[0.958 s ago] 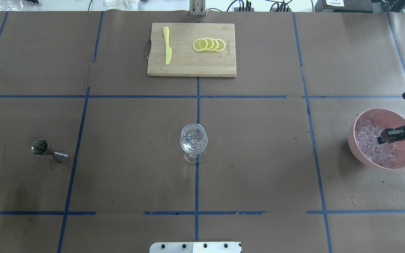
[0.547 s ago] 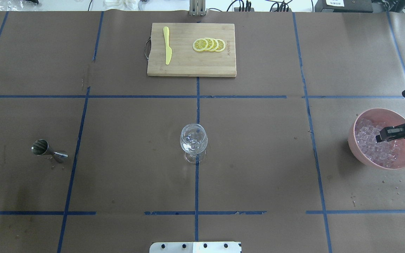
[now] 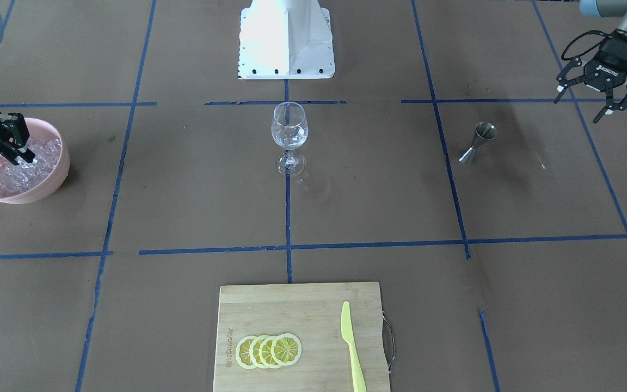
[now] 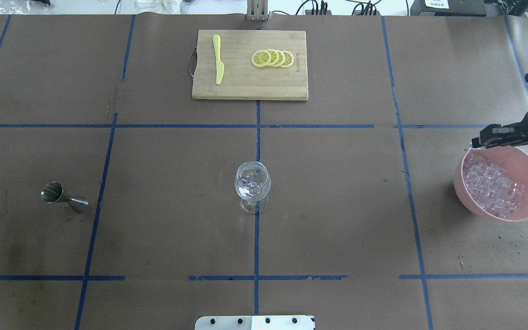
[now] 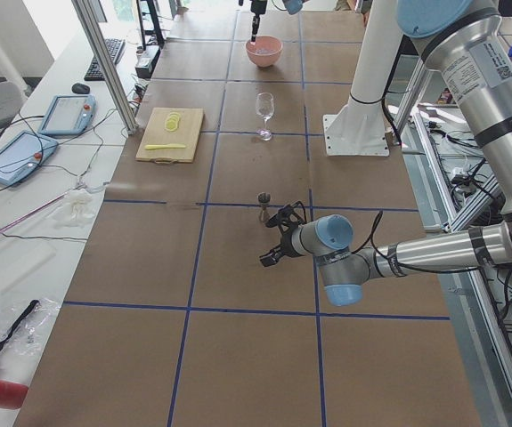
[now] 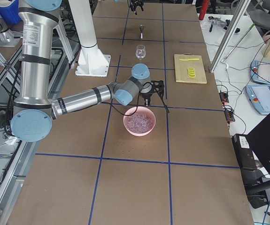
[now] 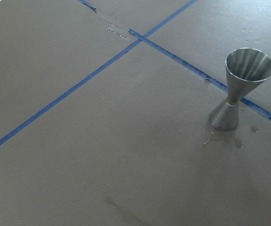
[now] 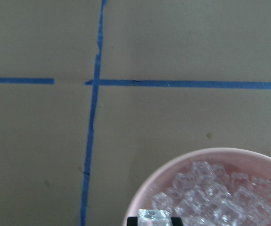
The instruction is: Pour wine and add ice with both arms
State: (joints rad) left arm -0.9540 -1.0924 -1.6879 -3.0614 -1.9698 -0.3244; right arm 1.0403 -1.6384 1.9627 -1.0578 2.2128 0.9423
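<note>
My right gripper (image 4: 475, 141) hangs above the far rim of the pink bowl (image 4: 460, 183), shut on one piece of ice (image 8: 154, 215). The rest of the ice (image 4: 493, 183) lies heaped in the bowl. A clear stemmed wine glass (image 4: 252, 183) stands upright at the table's centre. My left gripper (image 3: 591, 106) is open and empty, raised near the table's left edge, apart from the steel jigger (image 3: 477, 142). That jigger (image 7: 241, 89) stands upright with a few drops around its foot. No wine bottle is in view.
A bamboo cutting board (image 4: 250, 87) at the far centre carries lemon slices (image 4: 272, 58) and a yellow knife (image 4: 218, 59). The white pedestal (image 3: 286, 38) stands in front of the glass. Water drops (image 4: 527, 236) speckle the paper beside the bowl.
My right gripper has lifted out of the ice heap and moved up toward the bowl's far rim, carrying a cube. The left gripper's tip has slipped out of the overhead view.
</note>
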